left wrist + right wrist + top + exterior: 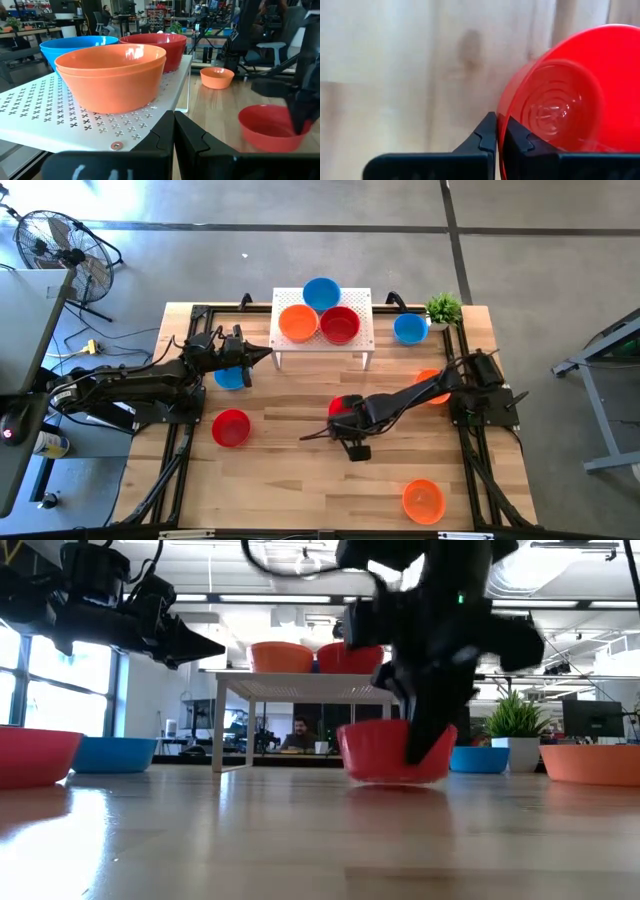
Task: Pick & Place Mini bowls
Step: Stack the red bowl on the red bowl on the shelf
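The right gripper pinches the rim of a red mini bowl at frame center. The left gripper, fingers pressed together, waits by the white stand holding three bowls; five others lie scattered, I'd say.

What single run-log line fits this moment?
right gripper: shut on red bowl rim, mid-table | left gripper: shut, empty, by stand

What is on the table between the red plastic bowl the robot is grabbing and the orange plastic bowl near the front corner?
Nothing. In the high view, only bare wooden table lies between the red plastic bowl, pinched by the right gripper, and the orange plastic bowl.
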### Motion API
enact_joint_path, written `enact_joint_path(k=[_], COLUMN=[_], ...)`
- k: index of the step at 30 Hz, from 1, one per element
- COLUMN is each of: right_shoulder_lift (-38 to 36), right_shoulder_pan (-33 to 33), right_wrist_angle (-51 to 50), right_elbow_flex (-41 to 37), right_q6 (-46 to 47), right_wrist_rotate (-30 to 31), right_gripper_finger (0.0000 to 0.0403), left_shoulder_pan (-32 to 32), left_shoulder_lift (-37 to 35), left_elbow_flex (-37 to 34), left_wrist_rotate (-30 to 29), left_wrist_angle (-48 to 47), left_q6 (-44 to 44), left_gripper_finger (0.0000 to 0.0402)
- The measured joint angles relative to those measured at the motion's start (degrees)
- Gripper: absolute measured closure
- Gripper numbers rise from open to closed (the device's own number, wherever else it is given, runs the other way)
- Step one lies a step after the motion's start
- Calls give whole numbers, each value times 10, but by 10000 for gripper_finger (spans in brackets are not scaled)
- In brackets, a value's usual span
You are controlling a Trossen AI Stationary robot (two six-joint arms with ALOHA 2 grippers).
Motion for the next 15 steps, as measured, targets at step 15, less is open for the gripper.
enact_joint_path(k=[15], right_shoulder_lift=[-54], right_shoulder_pan=[-86], right_wrist_angle=[-169], right_elbow_flex=[241], right_q6=[-64], right_wrist_rotate=[10], right_gripper_finger=[402], left_shoulder_pan=[0], left_shoulder_lift=[0], left_elbow_flex=[0], left_wrist_rotate=[0], left_wrist_angle=[0], left_q6=[0], left_gripper_finger=[402])
